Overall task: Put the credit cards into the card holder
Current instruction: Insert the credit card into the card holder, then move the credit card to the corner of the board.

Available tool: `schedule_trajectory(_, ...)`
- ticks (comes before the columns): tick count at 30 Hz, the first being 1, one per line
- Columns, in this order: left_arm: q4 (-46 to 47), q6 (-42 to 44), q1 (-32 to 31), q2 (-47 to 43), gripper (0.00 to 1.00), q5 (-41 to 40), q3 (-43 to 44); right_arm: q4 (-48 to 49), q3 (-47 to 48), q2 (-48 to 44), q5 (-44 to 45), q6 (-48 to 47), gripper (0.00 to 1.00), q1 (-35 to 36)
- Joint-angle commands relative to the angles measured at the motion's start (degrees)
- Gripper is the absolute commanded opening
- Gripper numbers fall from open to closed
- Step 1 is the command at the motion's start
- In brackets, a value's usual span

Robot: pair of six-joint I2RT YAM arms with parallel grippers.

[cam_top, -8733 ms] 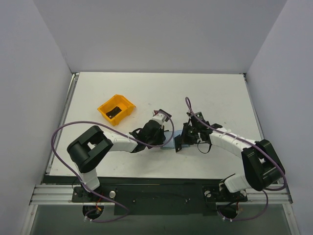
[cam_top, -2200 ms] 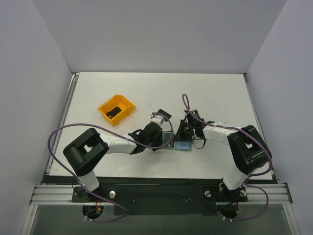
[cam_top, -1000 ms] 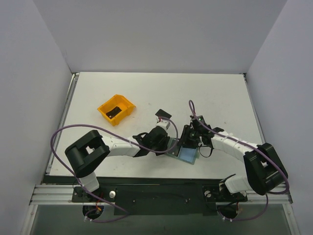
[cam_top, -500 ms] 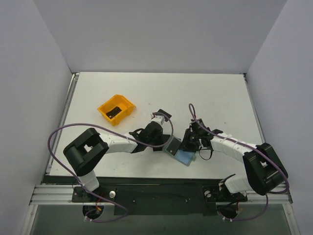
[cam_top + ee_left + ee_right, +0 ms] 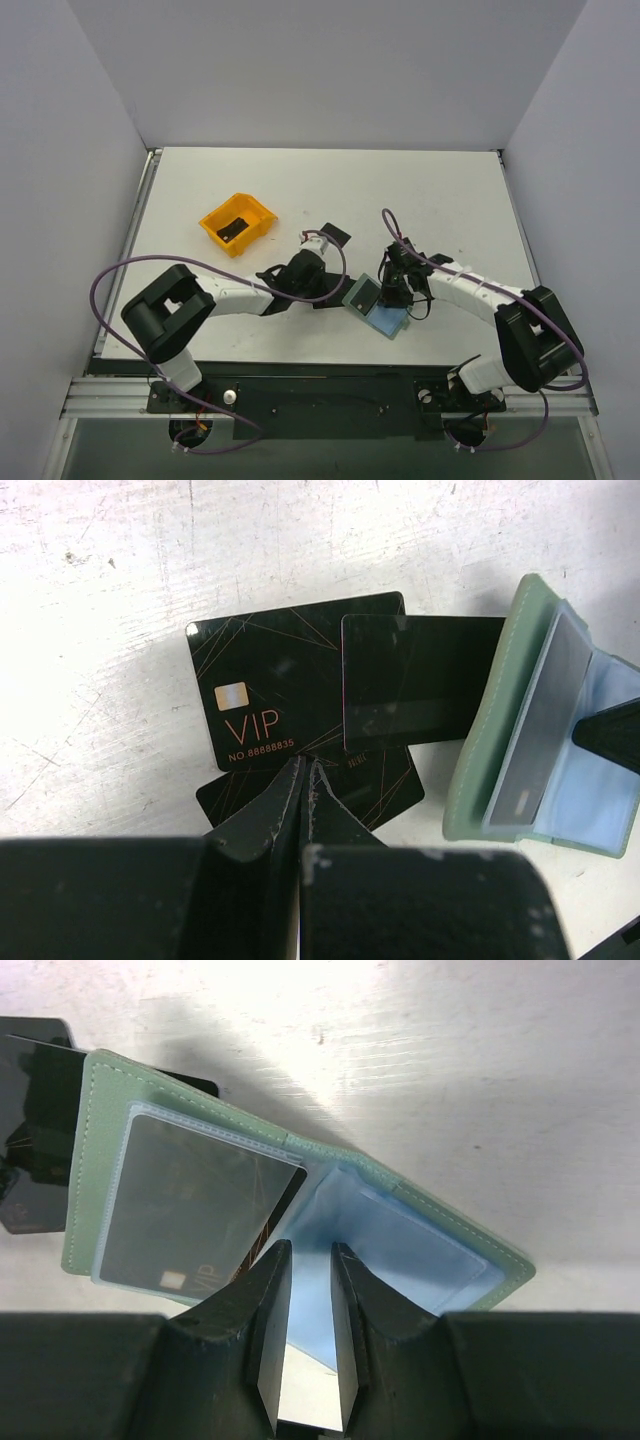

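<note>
Credit cards (image 5: 290, 695) lie fanned beside your open card holder (image 5: 88, 1150); your left jaws sit closed over them, right jaws slightly apart above it

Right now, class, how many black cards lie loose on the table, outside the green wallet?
3. The VIP card faces up; a second card overlaps its right edge, beside the wallet; a third card pokes out beneath both. More may hide underneath.
</note>
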Motion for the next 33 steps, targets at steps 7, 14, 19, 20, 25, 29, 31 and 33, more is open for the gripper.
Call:
schedule_trajectory(7, -4.48, -1.92, 0.47, -1.38, 0.0, -2.55, -7.7, -7.83, 4.26, -3.58, 7.44, -3.05, 0.19, -0.6)
schedule_trajectory(14, -3.77, -4.9, 0.47, -4.29, 0.0, -2.55, -13.67, 1.4, 5.04, -10.72, 1.65, -5.77, 0.27, -0.08)
schedule_trajectory(19, -3.07, -7.8, 0.3, -7.01, 0.0, -2.47, -18.16, 4.12, 9.26, -5.55, -3.0, -6.04, 0.28, 1.33)
schedule_trajectory(20, -2.63, -8.59, 0.21, -7.27, 0.0, -2.38, -19.38, 5.95, 9.53, -4.84, -3.71, -6.13, 0.29, 2.11)
schedule_trajectory(25, -2.01, -10.88, -0.76, -8.77, 0.0, -2.64, -21.5, 10.89, 14.0, 4.81, -9.51, -6.04, 0.28, 4.31)
schedule_trajectory(29, -3.24, -10.97, -1.02, -10.35, 0.0, -3.52, -20.8, 12.92, 19.01, 13.61, -14.0, -5.6, 0.22, 5.81)
schedule_trajectory(31, -4.64, -10.45, -1.11, -11.93, 0.0, -4.05, -19.14, 11.69, 20.94, 16.78, -13.22, -4.99, 0.2, 6.25)
schedule_trajectory(33, -6.92, -9.75, -1.11, -13.95, 0.0, -4.92, -17.74, 11.6, 21.66, 18.72, -12.95, -4.64, 0.2, 6.43)
